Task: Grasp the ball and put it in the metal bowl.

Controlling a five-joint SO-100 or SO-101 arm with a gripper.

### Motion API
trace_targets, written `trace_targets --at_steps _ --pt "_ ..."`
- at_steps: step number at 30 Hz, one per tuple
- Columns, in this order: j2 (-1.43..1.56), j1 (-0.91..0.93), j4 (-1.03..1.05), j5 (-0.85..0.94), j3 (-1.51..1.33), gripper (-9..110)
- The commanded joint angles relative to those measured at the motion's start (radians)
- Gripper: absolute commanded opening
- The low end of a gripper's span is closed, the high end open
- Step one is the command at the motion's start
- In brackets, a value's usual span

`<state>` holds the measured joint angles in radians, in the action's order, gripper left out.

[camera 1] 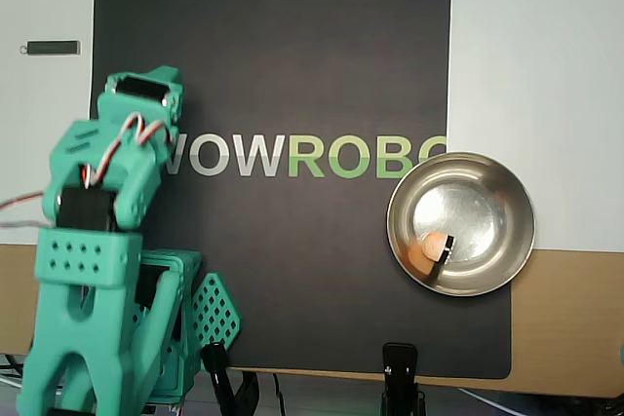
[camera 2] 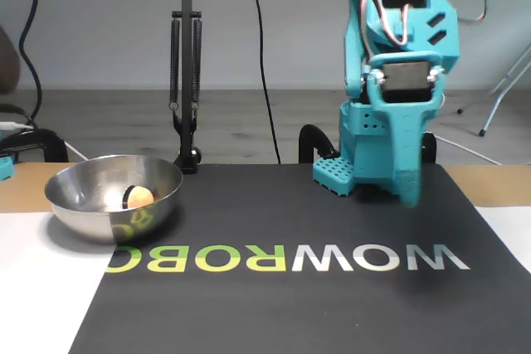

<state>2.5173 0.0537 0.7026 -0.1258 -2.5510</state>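
**Ball resting in the bowl, arm folded at its base**

While the teal arm (camera 1: 107, 241) is sitting folded over its base, the ball (camera 1: 422, 252) is lying inside the metal bowl (camera 1: 507, 204), against the wall nearest the bottom edge of the overhead view, with a small dark object (camera 1: 446, 247) touching it. Judged from this, the placing step is looking complete and nothing is appearing left to carry. In the overhead view the bowl is lying well apart from the arm, off to the right; in the fixed view the same bowl (camera 2: 79, 205) is sitting at the left and the arm (camera 2: 398, 80) at the right. The ball (camera 2: 139, 196) is showing just above the rim there. Being a sphere, it is offering no long axis to line up with. The claw (camera 1: 146, 94) is pointing toward the top of the overhead view, away from the bowl and holding nothing; whether its jaws are parted or closed cannot be told. A black mat (camera 1: 292, 65) printed with large letters is covering a white table (camera 1: 536, 46), and the bowl is straddling the mat's edge. Behind, a clamped stand (camera 2: 186, 64) and hanging cables are showing before a pale wall.
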Motion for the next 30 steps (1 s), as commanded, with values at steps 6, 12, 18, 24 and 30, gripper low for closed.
trace_targets --at_steps 6,12,18,24,30 --pt "0.436 -0.026 -0.097 0.003 -0.261 0" --pt "0.73 -0.029 -0.124 0.003 -0.423 0" --pt "0.902 -0.029 -0.126 0.003 -0.535 0" --pt "0.896 -0.026 -0.126 0.003 -0.572 0" --pt "0.893 -0.023 -0.12 0.005 -0.574 0"
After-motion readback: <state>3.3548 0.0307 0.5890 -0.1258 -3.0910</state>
